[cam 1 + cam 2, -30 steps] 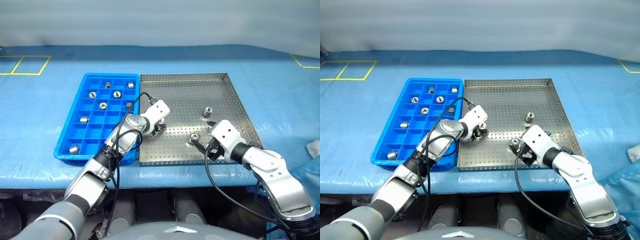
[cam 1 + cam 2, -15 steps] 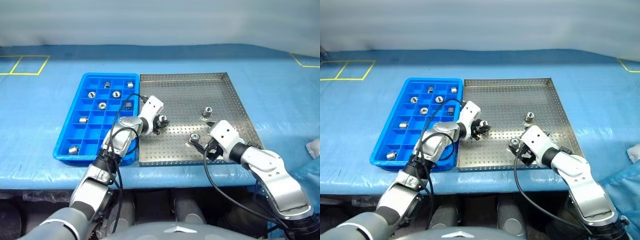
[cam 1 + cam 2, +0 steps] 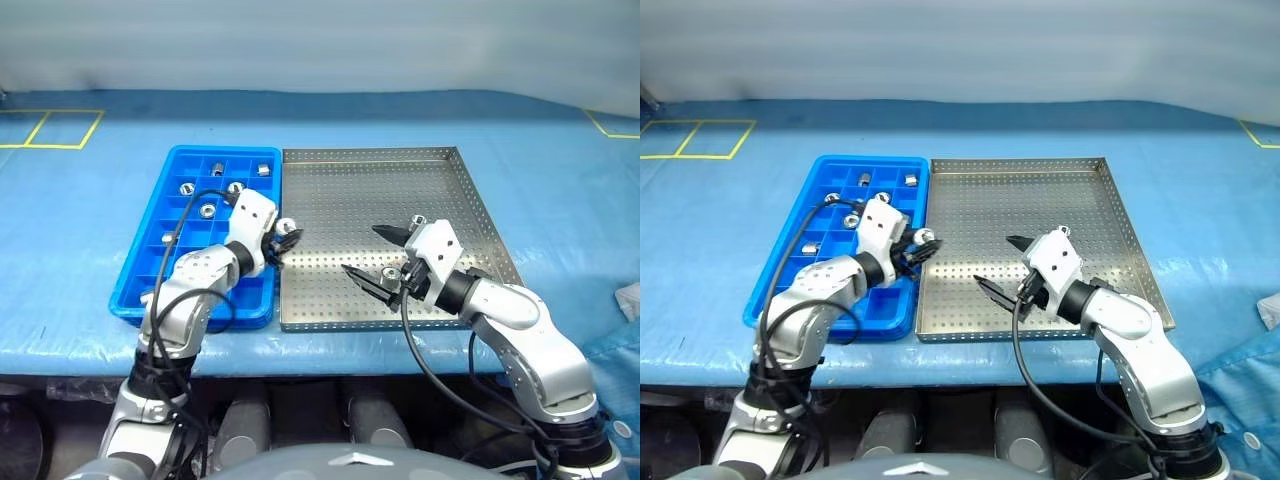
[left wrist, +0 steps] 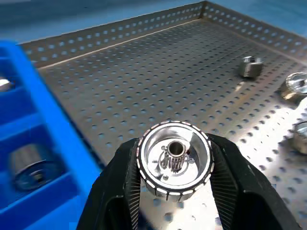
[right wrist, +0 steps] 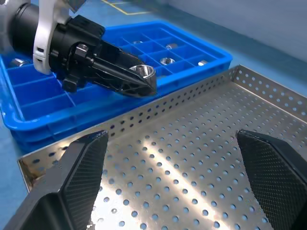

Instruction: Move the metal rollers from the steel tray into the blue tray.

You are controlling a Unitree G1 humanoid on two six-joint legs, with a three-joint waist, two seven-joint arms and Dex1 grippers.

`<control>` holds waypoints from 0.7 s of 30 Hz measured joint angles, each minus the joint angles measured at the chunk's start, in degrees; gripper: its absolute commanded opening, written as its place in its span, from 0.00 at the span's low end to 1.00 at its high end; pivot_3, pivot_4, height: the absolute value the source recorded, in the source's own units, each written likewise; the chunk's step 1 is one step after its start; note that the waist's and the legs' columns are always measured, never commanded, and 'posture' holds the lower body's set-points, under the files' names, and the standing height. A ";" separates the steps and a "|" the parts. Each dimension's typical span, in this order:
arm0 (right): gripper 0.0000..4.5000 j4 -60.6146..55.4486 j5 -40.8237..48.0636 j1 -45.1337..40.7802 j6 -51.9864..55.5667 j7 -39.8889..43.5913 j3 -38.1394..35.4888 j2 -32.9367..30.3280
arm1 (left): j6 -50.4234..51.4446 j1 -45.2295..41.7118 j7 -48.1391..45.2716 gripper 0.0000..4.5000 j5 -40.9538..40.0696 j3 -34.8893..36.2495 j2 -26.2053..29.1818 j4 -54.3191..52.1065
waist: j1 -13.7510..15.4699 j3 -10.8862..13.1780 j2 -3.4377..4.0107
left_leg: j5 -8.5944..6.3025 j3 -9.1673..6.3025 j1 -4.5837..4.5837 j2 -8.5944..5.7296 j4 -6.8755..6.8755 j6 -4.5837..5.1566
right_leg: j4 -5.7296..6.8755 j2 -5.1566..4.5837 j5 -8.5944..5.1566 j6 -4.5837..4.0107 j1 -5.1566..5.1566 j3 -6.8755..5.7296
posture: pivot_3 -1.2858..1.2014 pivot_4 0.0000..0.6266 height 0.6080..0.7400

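Observation:
My left gripper (image 3: pixel 284 236) is shut on a silvery metal roller (image 4: pixel 175 158), held above the seam between the blue tray (image 3: pixel 222 151) and the steel tray (image 3: pixel 400 180). Several rollers (image 3: pixel 207 210) lie in the blue tray's compartments. On the steel tray's perforated floor I see one roller (image 3: pixel 390 274) by my right gripper and another (image 3: pixel 417 221) just behind it. My right gripper (image 3: pixel 369 252) hovers over the steel tray's near middle, open and empty, pointing toward the left gripper (image 5: pixel 120 72).
Both trays sit side by side on a blue-covered table (image 3: pixel 90 220). Yellow tape marks lie at the far left (image 3: pixel 60 130) and far right (image 3: pixel 610 122). A white scrap (image 3: pixel 630 295) lies at the right edge.
My left gripper has lifted off the steel tray and moved left to the blue tray's edge with the roller. My right gripper has risen and swung left, still open.

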 measured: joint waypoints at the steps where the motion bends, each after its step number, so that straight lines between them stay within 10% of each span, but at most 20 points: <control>1: 1.00 0.44 0.26 -0.41 -0.12 0.31 0.11 0.06 | 0.59 0.39 1.93 0.38 1.53 -0.16 0.52 -1.58 | 0.35 0.00 0.00 | 0.00 0.00 0.00 0.00 0.00 0.00 | 0.00 0.00 0.00 0.00 0.00 -0.01 | 0.57 0.24 1.00; 21: 1.00 9.38 -4.72 -3.62 -0.42 1.13 6.30 -2.34 | 19.43 6.85 16.34 0.38 14.01 -1.55 2.61 -12.05 | 3.58 0.01 -0.02 | 0.00 -0.04 -0.06 0.01 -0.06 0.00 | -0.02 -0.03 -0.04 -0.07 -0.08 -0.11 | 0.59 0.24 1.00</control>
